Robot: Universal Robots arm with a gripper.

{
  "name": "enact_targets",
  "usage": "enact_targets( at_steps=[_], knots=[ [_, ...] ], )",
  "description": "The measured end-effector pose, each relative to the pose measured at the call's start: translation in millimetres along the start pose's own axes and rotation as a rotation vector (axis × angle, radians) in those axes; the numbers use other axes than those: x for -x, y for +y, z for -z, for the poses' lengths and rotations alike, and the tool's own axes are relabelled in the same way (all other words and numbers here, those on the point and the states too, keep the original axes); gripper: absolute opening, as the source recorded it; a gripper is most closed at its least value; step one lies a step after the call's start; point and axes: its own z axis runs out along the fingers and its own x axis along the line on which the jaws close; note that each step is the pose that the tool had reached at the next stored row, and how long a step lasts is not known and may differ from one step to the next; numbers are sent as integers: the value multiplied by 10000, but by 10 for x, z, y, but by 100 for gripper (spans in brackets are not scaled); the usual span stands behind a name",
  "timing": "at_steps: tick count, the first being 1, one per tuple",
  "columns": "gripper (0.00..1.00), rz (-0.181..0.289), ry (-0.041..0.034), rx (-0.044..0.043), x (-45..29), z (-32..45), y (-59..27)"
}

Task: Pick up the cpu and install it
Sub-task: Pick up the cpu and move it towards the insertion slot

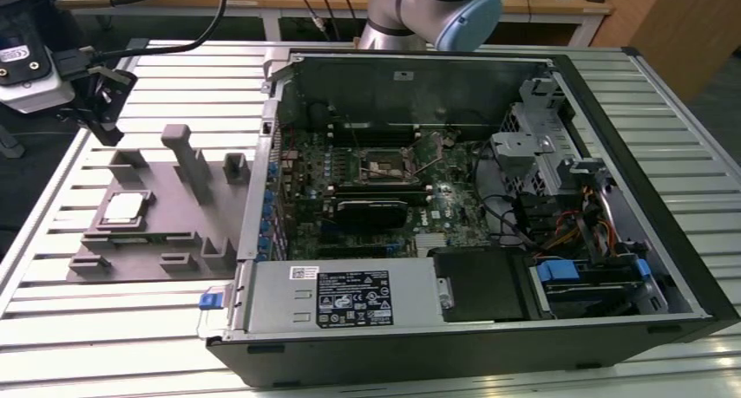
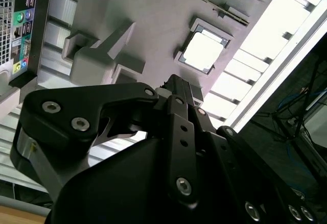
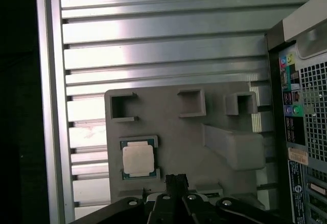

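Observation:
The cpu (image 1: pixel 124 209) is a small square chip with a pale silver top. It lies flat in a recess of the grey holder plate (image 1: pixel 139 261), at the exterior view's left. Both wrist views look down on the cpu (image 3: pixel 138 160) (image 2: pixel 204 52) in its recess. My gripper (image 1: pixel 108 134) hangs above the far end of the plate, apart from the cpu. Its black fingers (image 3: pixel 176 179) meet at the tips with nothing between them. The open motherboard socket (image 1: pixel 388 167) sits inside the computer case (image 1: pixel 648 242).
Grey upright blocks (image 1: pixel 186 159) stand on the holder plate beside the cpu. The case's side wall and rear ports (image 3: pixel 294 106) rise right next to the plate. A power supply (image 1: pixel 336 298) and cables fill the case's near end. The slatted metal table (image 1: pixel 69 320) surrounds everything.

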Motion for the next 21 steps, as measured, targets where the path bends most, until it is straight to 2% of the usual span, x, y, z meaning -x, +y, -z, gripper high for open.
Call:
enact_targets(
  at_steps=[14, 21],
  knots=[
    [11, -1, 2, 12, -63, -61, -9],
    [11, -1, 2, 11, -97, -150, -17]
  ],
)
